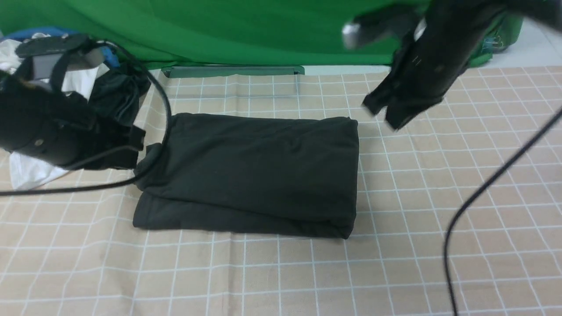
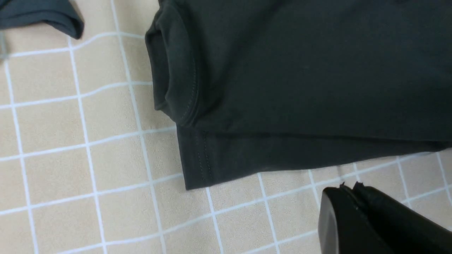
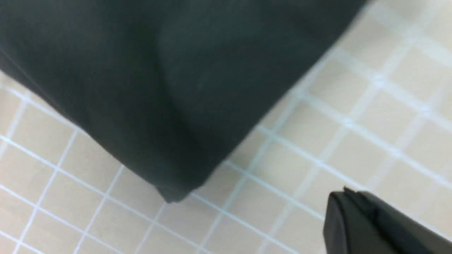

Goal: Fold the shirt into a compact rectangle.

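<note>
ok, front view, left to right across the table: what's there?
left gripper → folded black shirt → right gripper, raised above the checked tablecloth. The white and dark garments at far left overlap the left arm, so they're left out.

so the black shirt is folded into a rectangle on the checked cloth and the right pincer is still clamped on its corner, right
Not quite. The shirt is folded into a rectangle on the checked cloth, but the right pincer is not on it: the front view shows it raised, shut and empty, off to the shirt's right. The right wrist view shows the same gap.
</note>
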`<state>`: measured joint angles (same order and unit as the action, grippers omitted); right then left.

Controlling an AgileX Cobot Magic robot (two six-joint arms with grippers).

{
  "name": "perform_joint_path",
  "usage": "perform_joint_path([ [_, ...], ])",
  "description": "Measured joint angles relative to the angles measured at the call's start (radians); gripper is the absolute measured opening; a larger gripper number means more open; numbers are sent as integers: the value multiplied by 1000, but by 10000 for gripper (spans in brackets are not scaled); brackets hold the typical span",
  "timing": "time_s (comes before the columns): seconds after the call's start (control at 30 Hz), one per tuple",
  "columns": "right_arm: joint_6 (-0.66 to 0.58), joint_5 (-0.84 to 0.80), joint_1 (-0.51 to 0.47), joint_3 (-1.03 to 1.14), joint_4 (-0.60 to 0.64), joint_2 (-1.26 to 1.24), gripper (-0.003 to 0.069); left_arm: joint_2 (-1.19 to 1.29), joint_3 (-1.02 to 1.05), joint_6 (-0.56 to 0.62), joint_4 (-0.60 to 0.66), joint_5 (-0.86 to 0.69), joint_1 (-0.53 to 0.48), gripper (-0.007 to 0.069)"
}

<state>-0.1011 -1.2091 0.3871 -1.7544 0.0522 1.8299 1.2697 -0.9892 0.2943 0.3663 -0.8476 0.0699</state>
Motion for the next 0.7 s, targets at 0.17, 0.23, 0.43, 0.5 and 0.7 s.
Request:
perform_joint_path([
  [0.17, -8, -2, -45, 29, -3, -166, 36, -157, 117, 1, 49, 14, 0, 19],
  [0.23, -12, 5, -48, 51, -3, -213, 36, -207, 149, 1, 66, 14, 0, 19],
  [0.43, -25, 161, -48, 192, 4, -425, 36, -423, 240, 1, 96, 33, 0, 19],
  [0.5, -30, 262, -48, 274, 4, -525, 36, -507, 264, 1, 97, 46, 0, 19],
  [0.7, -52, 675, -48, 615, 4, -879, 36, -744, 296, 2, 96, 88, 0, 19],
])
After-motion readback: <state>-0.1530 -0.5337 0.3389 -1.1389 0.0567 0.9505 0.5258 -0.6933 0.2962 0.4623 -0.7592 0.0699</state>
